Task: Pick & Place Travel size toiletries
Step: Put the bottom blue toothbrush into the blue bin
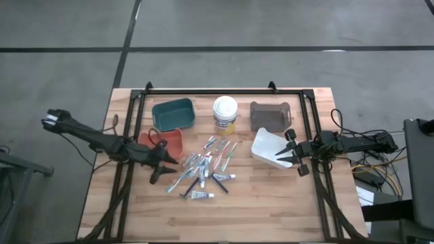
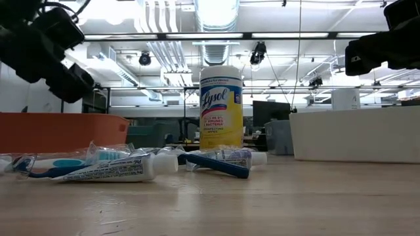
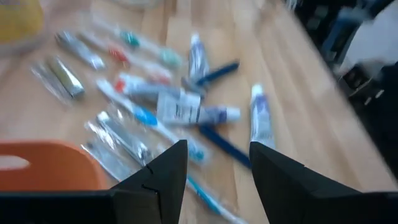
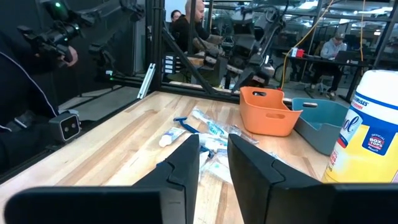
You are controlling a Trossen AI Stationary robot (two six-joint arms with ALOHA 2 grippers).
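Observation:
The travel size toiletries lie scattered in a loose pile mid-table: small white tubes, thin wrapped toothbrushes and blue-handled razors, all flat on the wood. They also show in the left wrist view, the low view and the right wrist view. My left gripper hovers open and empty at the pile's left edge, by the orange bin; its fingers stand over the nearest toothbrushes. My right gripper waits open and empty above the white bin, its fingers pointing toward the pile.
A teal bin, an orange bin, a dark grey bin and a white bin stand round the pile. The white Lysol tub stands behind it. Bare wood lies toward the near edge. People show beyond the table.

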